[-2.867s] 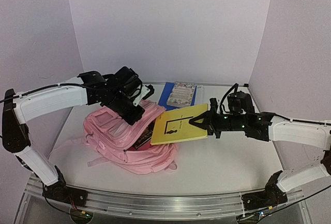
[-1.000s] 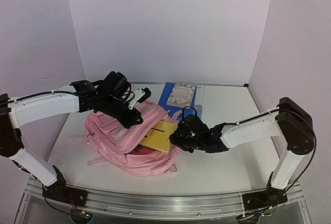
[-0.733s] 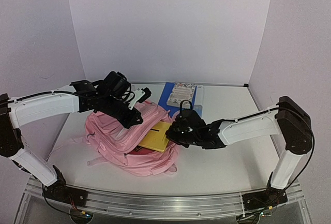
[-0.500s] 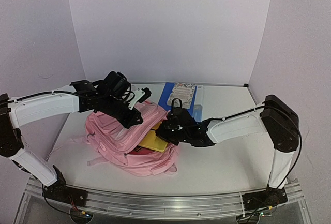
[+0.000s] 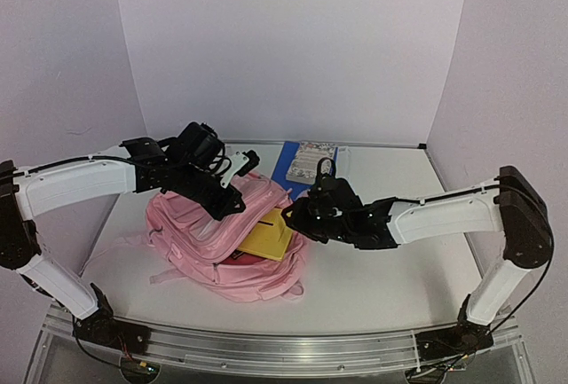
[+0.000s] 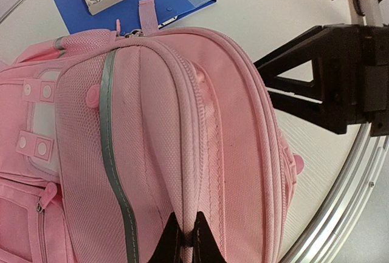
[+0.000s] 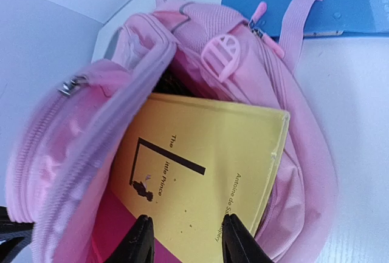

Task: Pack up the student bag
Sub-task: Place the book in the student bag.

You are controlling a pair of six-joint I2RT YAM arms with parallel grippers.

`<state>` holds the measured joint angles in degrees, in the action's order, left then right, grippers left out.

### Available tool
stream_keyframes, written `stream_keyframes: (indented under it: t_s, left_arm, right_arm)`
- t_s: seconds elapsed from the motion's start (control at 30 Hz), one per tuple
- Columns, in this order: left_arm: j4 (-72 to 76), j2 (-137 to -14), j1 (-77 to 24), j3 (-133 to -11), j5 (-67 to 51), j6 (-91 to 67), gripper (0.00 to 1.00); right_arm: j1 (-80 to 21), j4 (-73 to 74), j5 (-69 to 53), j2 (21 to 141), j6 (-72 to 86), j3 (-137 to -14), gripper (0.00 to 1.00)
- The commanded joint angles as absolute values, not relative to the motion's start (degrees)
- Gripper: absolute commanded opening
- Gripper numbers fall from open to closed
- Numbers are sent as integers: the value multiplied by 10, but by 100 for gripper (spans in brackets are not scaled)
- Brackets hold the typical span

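Table (image 5: 390,269): white, with the arm bases at its near edge.
Student bag (image 5: 200,229): pink, lying in the left half of the table about midway between the near and far edges. Its mouth gapes toward the right.
Blue folder (image 5: 286,168): flat at the far edge, near the middle.
Yellow book (image 7: 206,184): part-way inside the bag's mouth, one corner sticking out to the right.
Patterned book (image 5: 316,160): lying on the blue folder.
Right gripper (image 7: 186,240): jaws parted a moderate way over the yellow book's cover, which shows face-on between them. It grips nothing. Whether the tips rest on the cover I cannot tell.
Left gripper (image 6: 185,243): jaws pinched tight on a fold of the bag's pink fabric by the zip, at the upper rim of the mouth.
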<state>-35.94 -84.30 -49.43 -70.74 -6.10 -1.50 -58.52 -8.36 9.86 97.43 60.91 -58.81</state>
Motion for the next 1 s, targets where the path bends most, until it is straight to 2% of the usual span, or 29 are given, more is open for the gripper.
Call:
stream_keyframes:
  t_s: [0.0,0.33,0.97]
  left_arm:
    - [-273,-831,-493,-724,-76,-3,0]
    - [-273,-833,-492,-723,-79,-3,0]
    - [-273,-839,-493,-726,-85,-2,0]
  right_arm:
    - [-578,-48,118,965,619,-560,39]
    - [-579,-51,57,1046,607,-609,39]
    - [-579,-107,-12,1142,586,-707,24]
